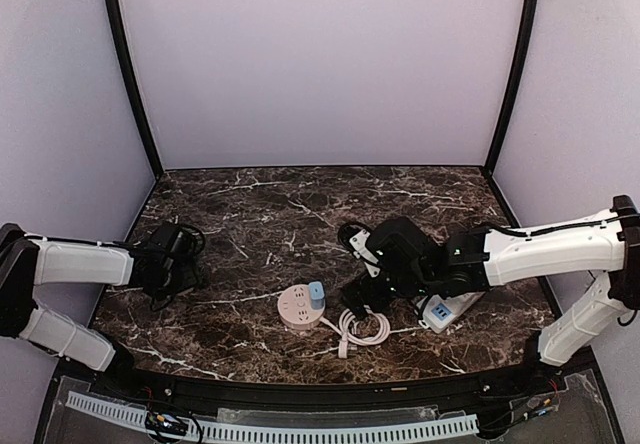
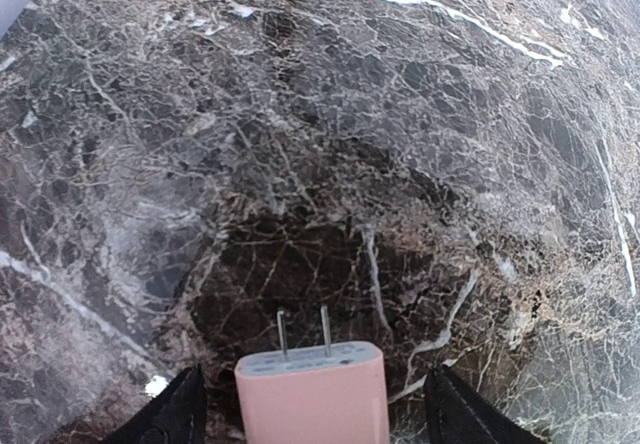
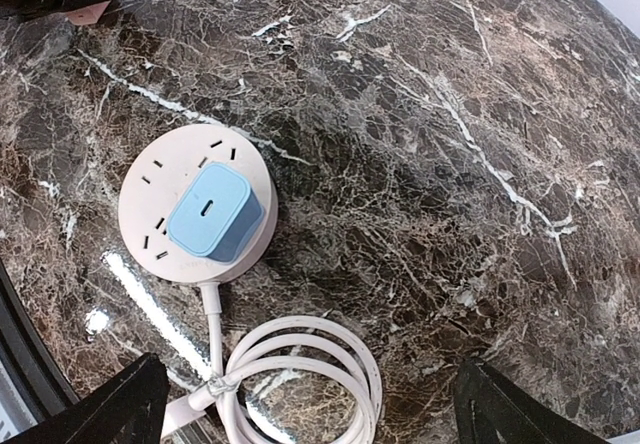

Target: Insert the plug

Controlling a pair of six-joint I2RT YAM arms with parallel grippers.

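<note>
inside the left tool [image 2: 314, 412], half-cropped pink plug [image 2: 312, 389]

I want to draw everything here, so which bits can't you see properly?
Pink plug: left wrist view, the bottom edge cuts off its body.
White cable: right wrist view, the bottom edge cuts its coil.
White-and-blue thing: top view, the right arm covers most of it.
Round socket holes: top view, too small to count.

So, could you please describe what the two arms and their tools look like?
The left arm and right arm have smooth white shells and black joints, with black cables looping by the wrists. The left tool and right tool are black with tapering fingers.
</note>
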